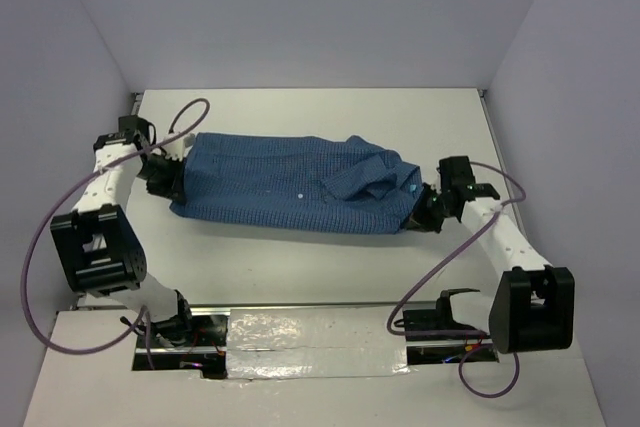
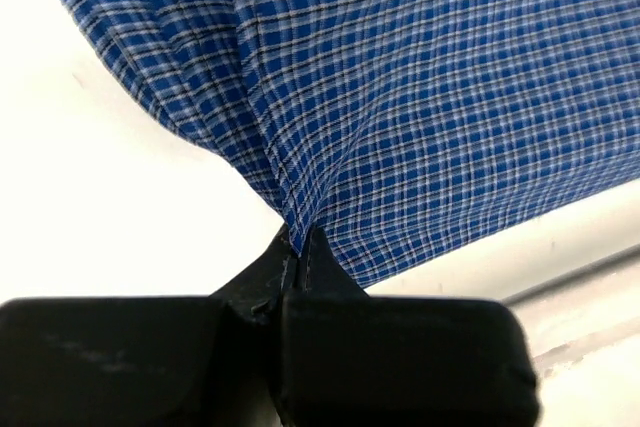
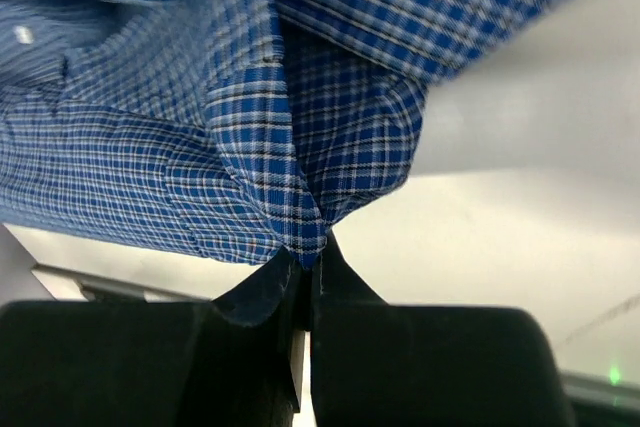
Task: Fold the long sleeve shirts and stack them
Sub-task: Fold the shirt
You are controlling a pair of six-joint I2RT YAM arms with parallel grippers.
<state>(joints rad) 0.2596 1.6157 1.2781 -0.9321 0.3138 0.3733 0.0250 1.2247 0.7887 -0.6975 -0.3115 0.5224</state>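
We see the shirt point(image 1: 290, 187) stretched across the table point(image 1: 300, 267) between our two tools. The left tool point(image 1: 165, 175) is pressed together on a pinch of the checked cloth, which fans out ahead of its tips. The right tool point(image 1: 428, 209) likewise pinches a fold at the collar end, the cloth bunching just beyond its tips and off to their left

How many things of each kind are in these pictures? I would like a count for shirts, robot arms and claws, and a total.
Shirts: 1, the blue checked shirt
Robot arms: 2, the left arm and the right arm
Claws: 2, the left claw and the right claw, each shut on the shirt
Total: 5
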